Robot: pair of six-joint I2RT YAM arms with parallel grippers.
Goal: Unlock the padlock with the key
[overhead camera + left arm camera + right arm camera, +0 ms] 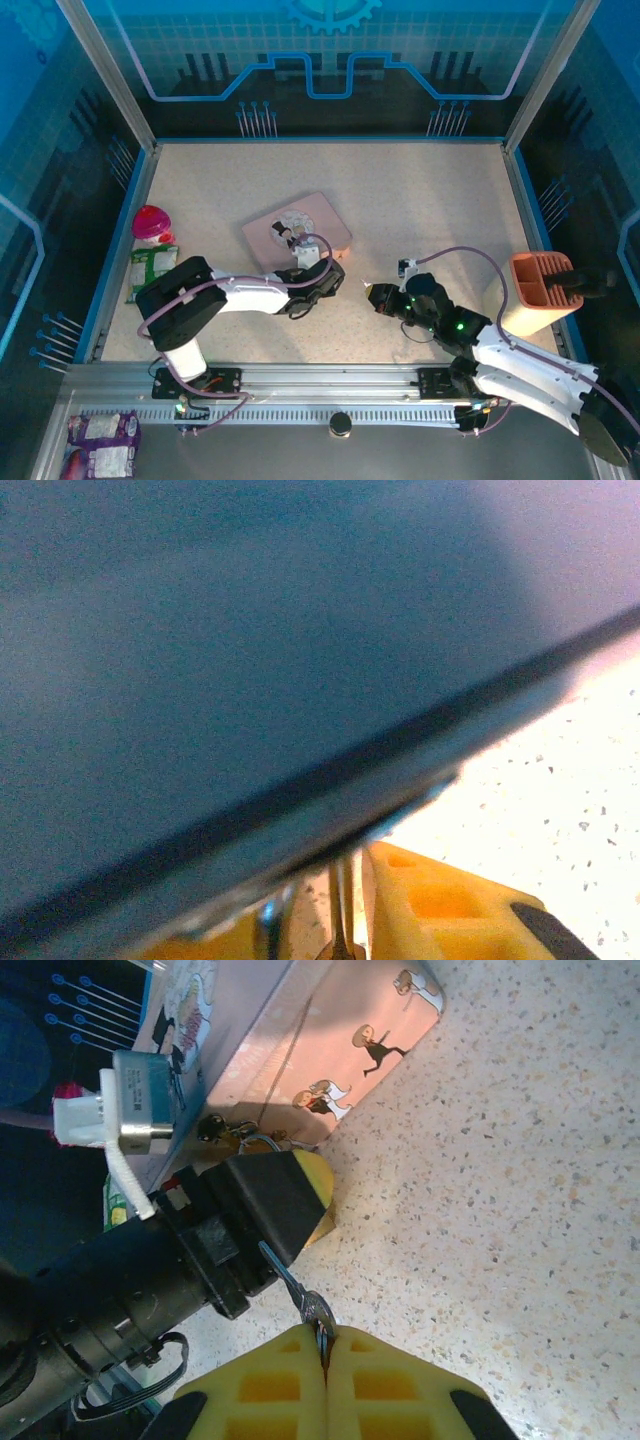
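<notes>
Where speckled tabletop (430, 200) meets blue walls (330, 60), pink tin (315, 225), right tool (326, 1345) pinching key (316, 1310)

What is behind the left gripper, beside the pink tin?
Some brass and a silver loop of the padlock show against the pink tin; the left gripper covers the rest.

We see a pink tin (330, 1050) printed with cartoon figures, a cream desk (520, 1210) speckled dark, a silvery key (303, 1298), and a yellow right pincer (325, 1348) with black patches.
</notes>
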